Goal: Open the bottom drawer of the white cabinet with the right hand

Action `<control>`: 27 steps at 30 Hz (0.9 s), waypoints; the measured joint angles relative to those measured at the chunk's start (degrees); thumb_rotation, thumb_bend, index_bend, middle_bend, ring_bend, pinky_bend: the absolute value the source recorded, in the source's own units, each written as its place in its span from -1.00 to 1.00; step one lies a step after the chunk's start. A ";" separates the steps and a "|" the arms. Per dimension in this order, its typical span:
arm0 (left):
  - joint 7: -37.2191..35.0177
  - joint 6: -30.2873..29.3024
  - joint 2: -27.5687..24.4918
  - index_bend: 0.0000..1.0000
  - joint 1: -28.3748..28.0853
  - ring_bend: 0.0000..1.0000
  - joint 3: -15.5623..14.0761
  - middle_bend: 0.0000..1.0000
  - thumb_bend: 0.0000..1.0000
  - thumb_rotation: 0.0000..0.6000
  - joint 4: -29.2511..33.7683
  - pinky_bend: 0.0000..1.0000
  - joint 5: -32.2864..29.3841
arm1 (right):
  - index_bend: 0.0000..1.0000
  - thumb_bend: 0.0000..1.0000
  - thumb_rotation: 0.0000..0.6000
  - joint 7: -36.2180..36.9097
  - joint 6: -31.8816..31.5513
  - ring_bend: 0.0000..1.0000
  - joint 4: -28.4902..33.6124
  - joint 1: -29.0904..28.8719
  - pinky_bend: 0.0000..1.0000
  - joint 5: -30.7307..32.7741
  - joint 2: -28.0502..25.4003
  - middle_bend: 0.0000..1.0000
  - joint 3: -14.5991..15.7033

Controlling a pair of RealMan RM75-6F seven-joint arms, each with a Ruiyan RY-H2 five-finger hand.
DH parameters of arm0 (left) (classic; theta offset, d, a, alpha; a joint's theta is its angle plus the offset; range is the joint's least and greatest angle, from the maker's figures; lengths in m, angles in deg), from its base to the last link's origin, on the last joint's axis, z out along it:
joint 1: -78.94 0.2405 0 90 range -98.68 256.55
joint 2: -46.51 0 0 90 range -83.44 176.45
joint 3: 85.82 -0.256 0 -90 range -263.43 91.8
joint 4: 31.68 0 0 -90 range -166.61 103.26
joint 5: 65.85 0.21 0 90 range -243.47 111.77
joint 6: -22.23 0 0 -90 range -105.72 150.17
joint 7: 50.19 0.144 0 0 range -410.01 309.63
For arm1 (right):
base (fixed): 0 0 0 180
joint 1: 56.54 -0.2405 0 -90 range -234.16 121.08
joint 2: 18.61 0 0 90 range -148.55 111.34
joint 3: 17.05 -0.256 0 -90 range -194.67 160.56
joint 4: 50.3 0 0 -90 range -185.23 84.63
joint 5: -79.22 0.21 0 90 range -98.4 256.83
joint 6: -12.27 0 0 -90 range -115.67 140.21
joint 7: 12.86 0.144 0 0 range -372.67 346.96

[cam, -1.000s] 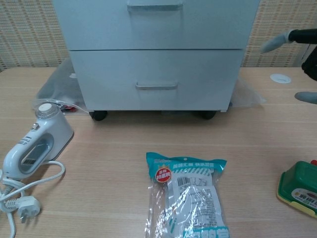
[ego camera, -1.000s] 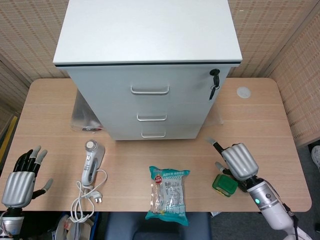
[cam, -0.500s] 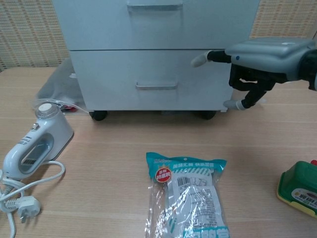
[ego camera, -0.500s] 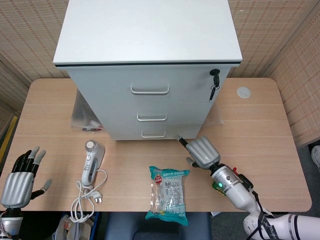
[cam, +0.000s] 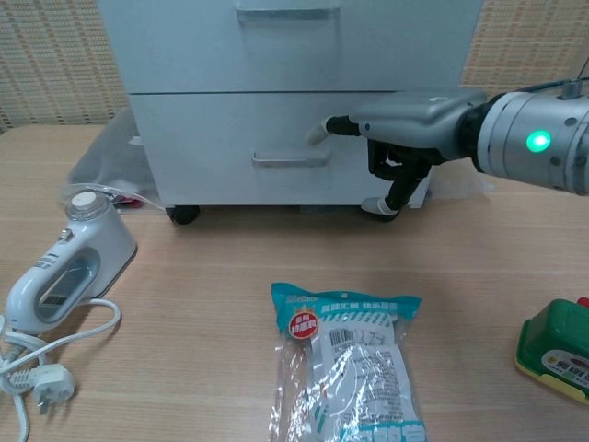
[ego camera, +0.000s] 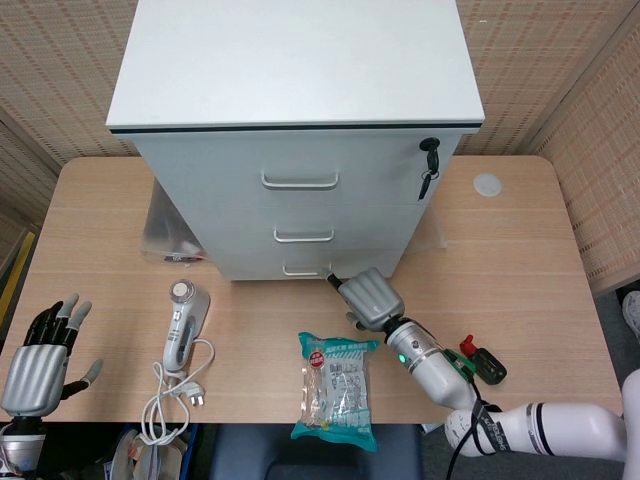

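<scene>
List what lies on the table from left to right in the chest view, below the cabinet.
Handheld appliance with its cord → snack packet → right hand, reaching toward the bottom drawer handle → green box at the right edge.

This looks like an office or test room set up for robot trials — a light wooden desk (ego camera: 520, 250) with a round cable grommet (ego camera: 487, 184) at its far right, and a white three-drawer filing cabinet (ego camera: 300, 150) with a key (ego camera: 428, 170) in its lock standing on it. Woven, straw-coloured panels (ego camera: 60, 70) line the walls — a fitted-out workspace rather than a home.
</scene>
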 measured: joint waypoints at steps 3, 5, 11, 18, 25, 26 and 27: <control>0.07 0.07 -0.03 -0.83 -0.06 -1.00 0.04 -1.00 -0.50 1.00 0.02 -0.81 -0.05 | -0.85 -0.41 1.00 -0.11 -0.26 1.00 -1.75 -1.56 0.61 1.68 1.05 0.81 0.19; 0.11 0.15 -0.04 -0.83 -0.07 -1.00 0.07 -1.00 -0.50 1.00 0.01 -0.81 -0.19 | -0.84 -0.41 1.00 -0.17 -0.41 1.00 -2.88 -2.51 0.61 2.70 1.70 0.81 0.45; 0.23 0.45 0.07 -0.83 -0.13 -1.00 0.05 -1.00 -0.50 1.00 -0.10 -0.81 -0.37 | -0.84 -0.41 1.00 -0.14 -0.41 1.00 -4.81 -4.93 0.61 5.44 2.81 0.81 1.26; 0.58 0.68 0.13 -0.83 -0.25 -1.00 0.05 -1.00 -0.50 1.00 -0.04 -0.81 -0.47 | -0.84 -0.41 1.00 -0.04 -0.12 1.00 -6.09 -7.24 0.61 7.60 3.59 0.81 2.35; 0.76 0.78 0.16 -0.82 -0.21 -1.00 -0.01 -1.00 -0.50 1.00 -0.01 -0.81 -0.63 | -0.84 -0.41 1.00 -0.05 0.05 1.00 -6.54 -9.15 0.61 8.81 4.11 0.81 3.78; 0.76 0.79 0.16 -0.82 -0.20 -1.00 -0.01 -1.00 -0.50 1.00 0.00 -0.81 -0.66 | -0.85 -0.41 1.00 0.01 -0.03 1.00 -6.45 -9.27 0.61 8.71 4.15 0.81 4.04; 0.76 0.77 0.16 -0.82 -0.18 -1.00 -0.01 -1.00 -0.50 1.00 -0.02 -0.81 -0.70 | -0.84 -0.41 1.00 0.06 -0.12 1.00 -6.35 -9.34 0.61 8.57 4.16 0.81 4.23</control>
